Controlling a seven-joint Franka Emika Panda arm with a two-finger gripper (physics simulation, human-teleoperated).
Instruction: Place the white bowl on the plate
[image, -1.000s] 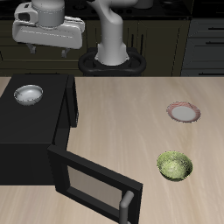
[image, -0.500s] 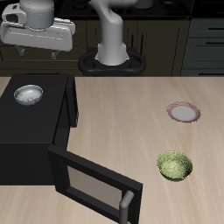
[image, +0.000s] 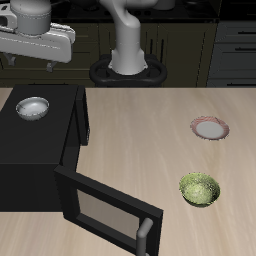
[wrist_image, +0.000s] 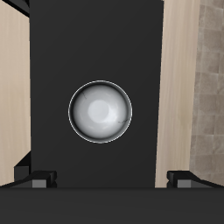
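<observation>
The white bowl (image: 33, 107) with its greyish inside stands on top of a black microwave (image: 40, 150); the wrist view looks straight down on the white bowl (wrist_image: 101, 111). High above it and somewhat farther back hangs my gripper (image: 30, 63), open, nothing between its fingers. In the wrist view the gripper (wrist_image: 112, 178) shows only its two fingertips (wrist_image: 39, 178), set wide apart. The plate (image: 210, 128), white with a pinkish-red rim, lies on the wooden table far across from the microwave, out of the wrist view.
The microwave's door (image: 110, 212) hangs open toward the table's front edge. A green mottled bowl (image: 199, 189) sits on the table nearer the front edge than the plate. The robot's base (image: 128, 68) stands at the back.
My gripper has travelled sideways, away from the robot's base, and now hangs over the microwave. It stays open. The bowl and the plate have not moved.
</observation>
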